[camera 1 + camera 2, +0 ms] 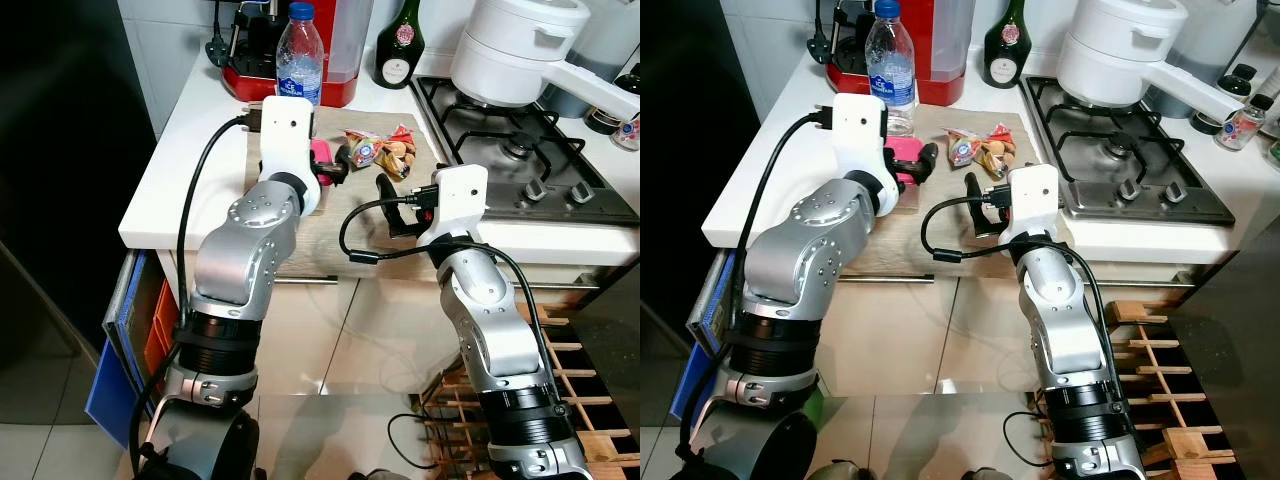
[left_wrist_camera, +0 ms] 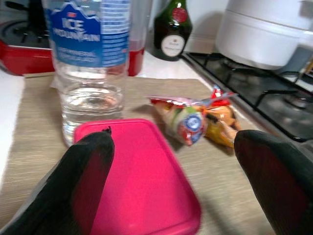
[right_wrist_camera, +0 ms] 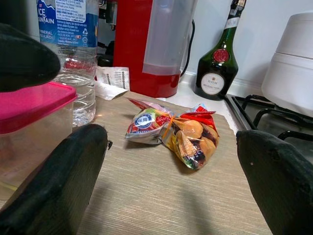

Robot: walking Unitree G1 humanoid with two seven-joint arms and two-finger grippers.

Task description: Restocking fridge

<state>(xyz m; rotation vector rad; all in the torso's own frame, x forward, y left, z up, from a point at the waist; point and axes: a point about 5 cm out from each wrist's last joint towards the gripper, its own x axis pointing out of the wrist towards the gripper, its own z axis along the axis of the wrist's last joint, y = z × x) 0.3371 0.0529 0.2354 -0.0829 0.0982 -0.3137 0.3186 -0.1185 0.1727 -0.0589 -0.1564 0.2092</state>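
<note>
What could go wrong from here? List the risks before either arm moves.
1. The left claw hangs open over the pink-lidded container, and the water bottle stands right beside it. Closing or lifting carelessly might tip the bottle.
2. The snack bag lies loose and crumpled ahead of the open right claw; it may slip or crush when gripped.
3. The green bottle and gas hob are close by, so a wide swing could strike them.

1. Mat point(image 3: 161, 196): woven, matt beige cloth.
2. Box point(image 3: 24, 132): clear plastic; lid point(image 2: 142, 181) smooth, glossy pink.
3. Water bottle point(image 1: 299, 55): clear plastic, glossy paper label.
4. Snack bag point(image 3: 171, 129): shiny crinkled film.
5. Wine bottle point(image 3: 217, 61): dark glossy glass.
6. Table point(image 1: 170, 170): smooth white.
7. Arms point(image 1: 250, 240): brushed silver metal.
</note>
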